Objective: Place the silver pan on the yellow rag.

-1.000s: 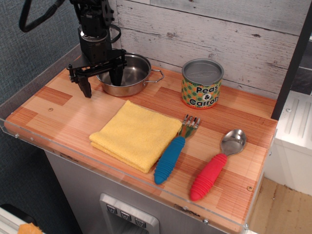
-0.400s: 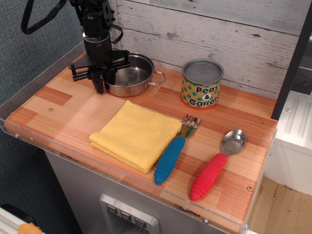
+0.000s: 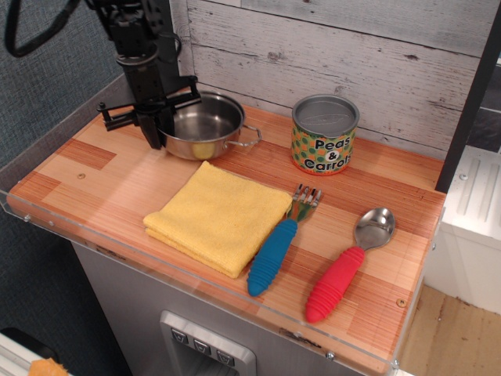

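The silver pan [image 3: 205, 125] is at the back left of the wooden counter, raised a little and tilted, just behind the far corner of the yellow rag [image 3: 219, 215]. One wire loop handle [image 3: 249, 136] points right. My gripper [image 3: 156, 135] comes down from above and is shut on the pan's left rim, one finger inside and one outside. The yellow rag lies flat and folded at the front middle of the counter with nothing on it.
A "Peas & Carrots" can [image 3: 324, 135] stands at the back, right of the pan. A blue-handled fork [image 3: 278, 247] lies against the rag's right edge, and a red-handled spoon [image 3: 344, 266] lies further right. A clear raised rim [image 3: 196, 286] edges the counter.
My gripper closed its fingers on the pan's left rim, then moved up and slightly left. The pan has come up off the counter and tilted.
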